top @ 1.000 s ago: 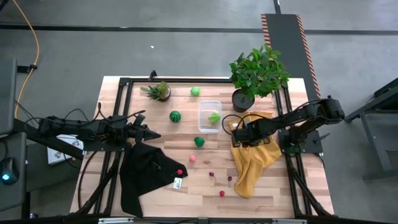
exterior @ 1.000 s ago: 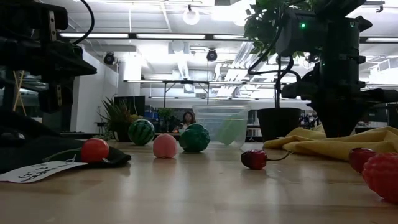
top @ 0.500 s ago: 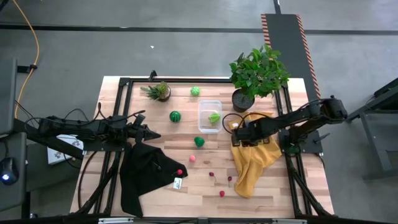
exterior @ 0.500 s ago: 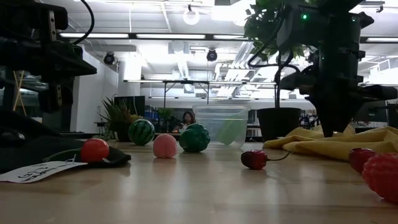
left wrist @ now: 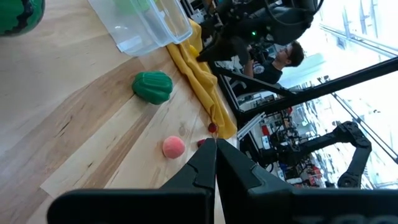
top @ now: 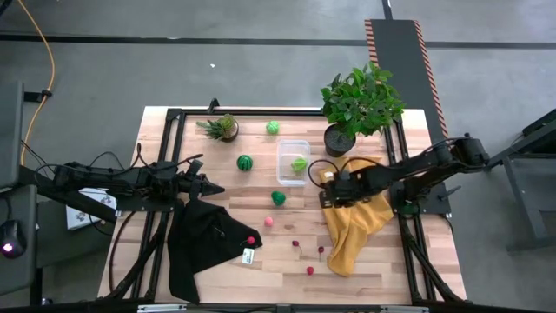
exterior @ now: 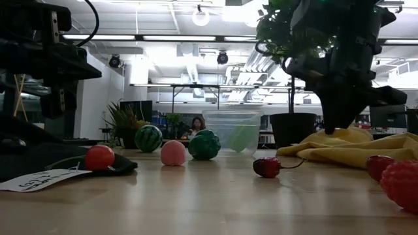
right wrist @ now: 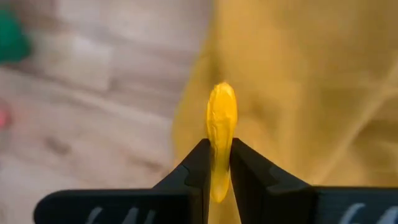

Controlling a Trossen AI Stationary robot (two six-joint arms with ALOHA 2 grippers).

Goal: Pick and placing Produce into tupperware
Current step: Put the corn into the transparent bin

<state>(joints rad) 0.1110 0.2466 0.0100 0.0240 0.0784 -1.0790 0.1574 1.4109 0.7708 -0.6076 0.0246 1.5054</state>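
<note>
My right gripper (top: 327, 193) hangs over the left edge of the yellow cloth (top: 356, 222), shut on a small yellow piece (right wrist: 221, 134). In the low view it (exterior: 330, 125) stands just above the cloth. The clear tupperware (top: 293, 162) stands to its far left, with a light-green leafy piece (top: 300, 163) inside. On the wood lie a striped melon (top: 245, 163), two green balls (top: 273, 128) (top: 278, 198), a pink ball (top: 268, 222) and tiny red ones (top: 309, 270). My left gripper (top: 213, 189) waits shut at the table's left. My right gripper pinches the yellow piece's lower part (right wrist: 220, 163) between its two fingers. The piece stands on edge in the hold and sticks out past the fingertips (right wrist: 200, 155). It is lifted clear, with the yellow cloth and bare wood below it.
A black cloth (top: 204, 243) with a red ball (top: 251, 240) and a white tag on it lies near left. A big potted plant (top: 356, 104) stands right of the tupperware, a small one (top: 221, 129) at the far left. A black frame rims the table.
My right gripper has moved a little toward the table's left edge, along the yellow cloth, and has risen slightly, so its tip now stands just above the cloth. It has stayed shut.
</note>
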